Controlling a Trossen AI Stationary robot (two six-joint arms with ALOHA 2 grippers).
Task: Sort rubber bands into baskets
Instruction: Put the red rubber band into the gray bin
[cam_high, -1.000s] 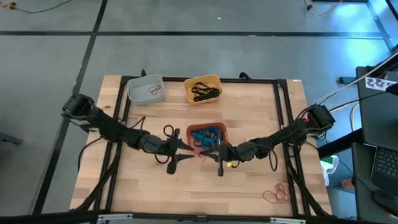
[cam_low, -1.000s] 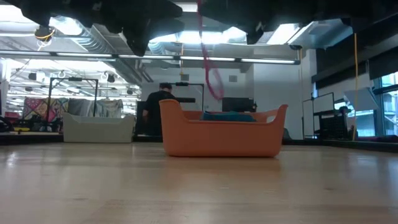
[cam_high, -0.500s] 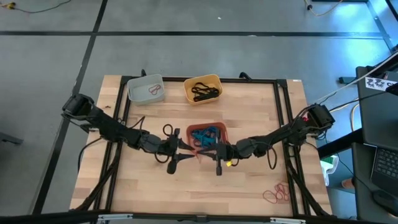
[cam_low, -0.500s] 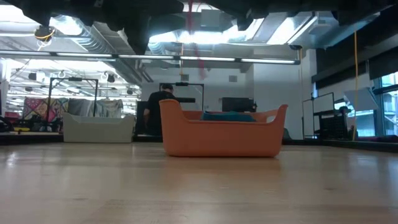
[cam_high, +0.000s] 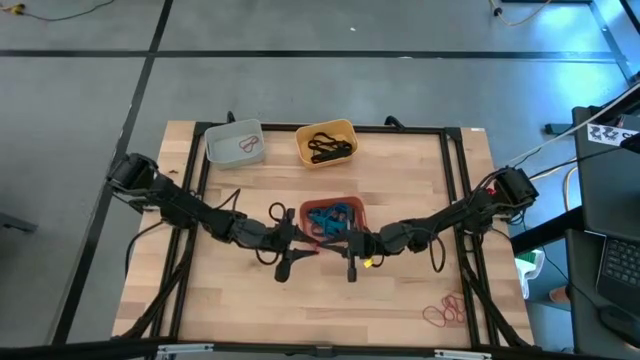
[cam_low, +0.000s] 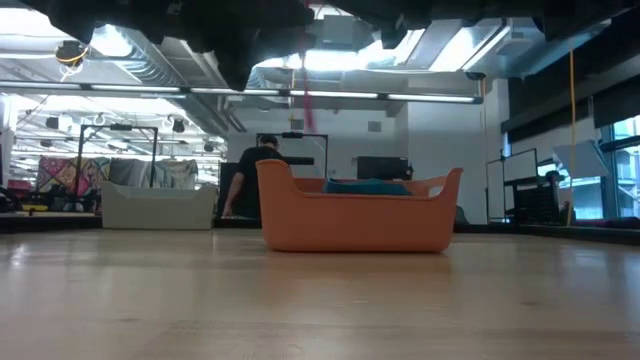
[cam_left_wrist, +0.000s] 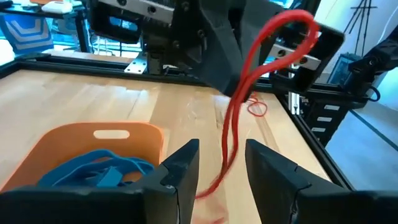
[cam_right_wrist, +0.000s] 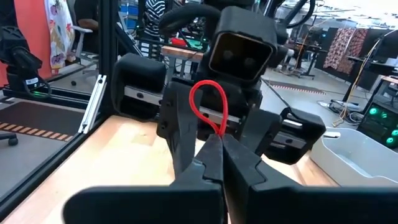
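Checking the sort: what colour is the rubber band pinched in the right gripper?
Red; the thin rubber band loop in the right gripper shows best in the right wrist view.

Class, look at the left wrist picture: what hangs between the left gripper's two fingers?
A red band, pinched at its top by the shut right gripper, dangles through the gap of the open left gripper, beside the salmon basket.

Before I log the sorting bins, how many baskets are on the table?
3. The pale grey-white basket sits at the table's far left, the yellow-orange basket beside it on its right, and the salmon-red basket at mid-table between the two grippers. None seems hidden.
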